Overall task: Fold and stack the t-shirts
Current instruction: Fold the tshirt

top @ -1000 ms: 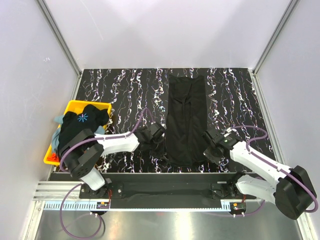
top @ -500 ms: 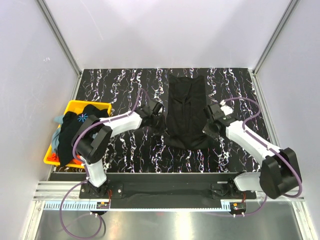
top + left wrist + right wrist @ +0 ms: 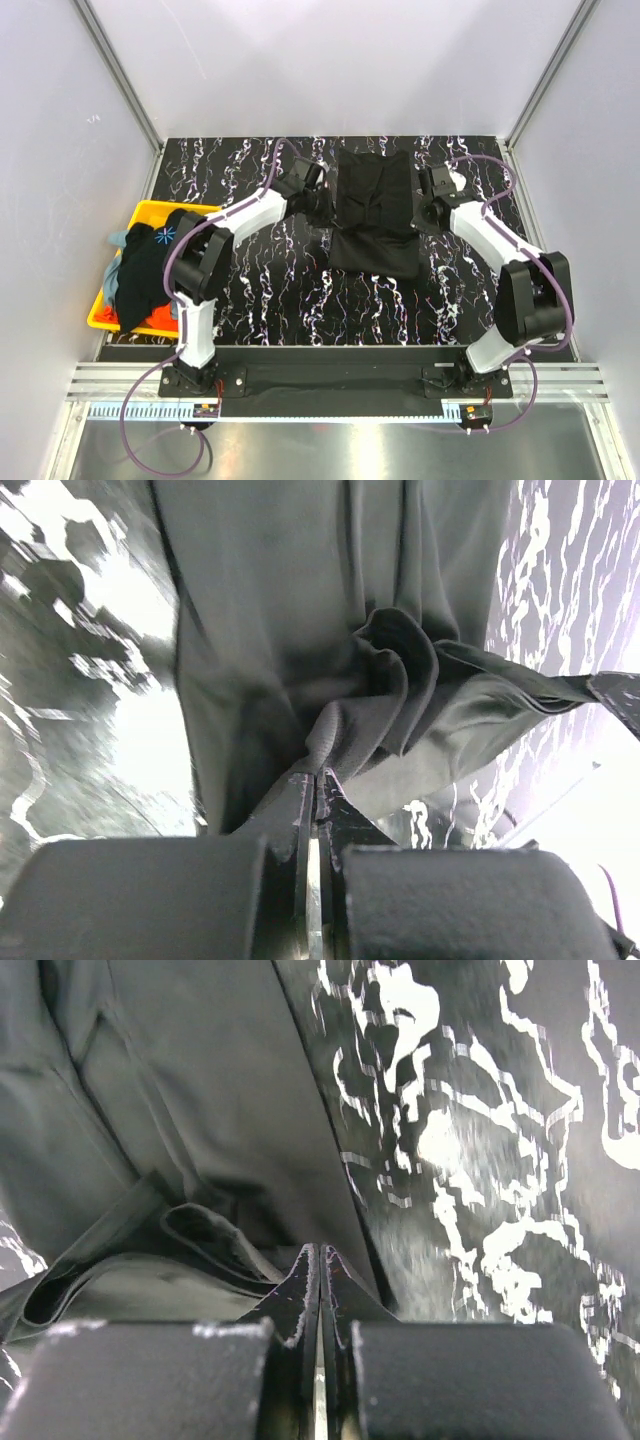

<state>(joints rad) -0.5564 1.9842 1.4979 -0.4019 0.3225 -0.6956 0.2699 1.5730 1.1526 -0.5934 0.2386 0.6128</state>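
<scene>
top external: left pincer and right pincer grip the black t-shirt hem — mid-fold; next, lay hem at collar, release.

Plain black t-shirt lies centre, near half doubled over — other t-shirts heaped far left.

You're looking at a plain black t-shirt on a black surface veined with white marbling. At its left edge the bin is yellow. The top shirt in it is black with a pale-blue starburst, and grey-blue cloth shows beside it. Your left arm and right arm are white with black joints.
</scene>
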